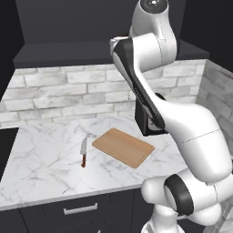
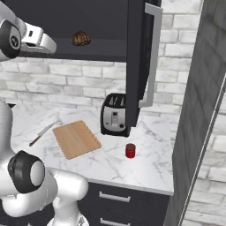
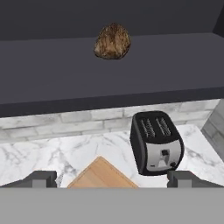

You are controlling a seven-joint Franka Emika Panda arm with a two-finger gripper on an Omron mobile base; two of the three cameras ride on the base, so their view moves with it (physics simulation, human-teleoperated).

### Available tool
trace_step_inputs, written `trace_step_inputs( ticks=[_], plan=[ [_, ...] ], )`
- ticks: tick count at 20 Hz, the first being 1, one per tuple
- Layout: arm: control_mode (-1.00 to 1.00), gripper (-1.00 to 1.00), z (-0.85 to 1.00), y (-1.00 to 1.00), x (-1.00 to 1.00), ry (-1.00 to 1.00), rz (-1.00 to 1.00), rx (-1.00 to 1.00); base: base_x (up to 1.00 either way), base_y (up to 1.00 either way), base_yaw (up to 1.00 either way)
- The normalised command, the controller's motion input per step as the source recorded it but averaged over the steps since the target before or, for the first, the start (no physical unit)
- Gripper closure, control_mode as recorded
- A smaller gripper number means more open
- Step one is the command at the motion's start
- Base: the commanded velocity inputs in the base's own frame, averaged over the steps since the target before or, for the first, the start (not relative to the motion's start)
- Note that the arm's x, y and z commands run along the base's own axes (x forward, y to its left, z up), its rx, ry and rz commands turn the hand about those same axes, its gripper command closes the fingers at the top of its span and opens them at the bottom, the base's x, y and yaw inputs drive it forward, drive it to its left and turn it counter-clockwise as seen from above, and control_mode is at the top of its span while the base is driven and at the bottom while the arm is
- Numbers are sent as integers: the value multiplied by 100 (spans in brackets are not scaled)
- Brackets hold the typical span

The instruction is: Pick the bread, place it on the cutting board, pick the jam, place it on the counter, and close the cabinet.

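Observation:
The bread (image 3: 113, 41), a small dark brown lumpy loaf, lies on the shelf of the open cabinet (image 3: 131, 78); it also appears in the right base view (image 2: 80, 39). My gripper (image 3: 111, 179) is open and empty, facing the bread from some distance, level with the shelf. The cutting board (image 2: 76, 139) lies flat on the counter (image 2: 145, 163), below the shelf. In the left base view the board (image 1: 123, 146) sits just left of my arm. The jam (image 2: 130, 150), a red jar, stands on the counter in front of the toaster.
A black toaster (image 2: 114, 114) stands right of the board, under the cabinet's open door (image 2: 134, 62) with its silver handle (image 2: 152, 57). A red-handled knife (image 1: 83, 152) lies left of the board. A grey brick side wall (image 2: 198, 110) closes the right.

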Motion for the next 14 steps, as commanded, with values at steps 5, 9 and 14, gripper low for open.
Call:
trace_step_inputs(
  ticks=[5,9,14],
  plan=[
    [-100,-100,5,0,47,0,0,0,0,0,0],
    [-100,-100,6,0,44,0,0,0,0,0,0],
    [-100,-100,8,0,43,0,0,0,0,0,0]
  ],
)
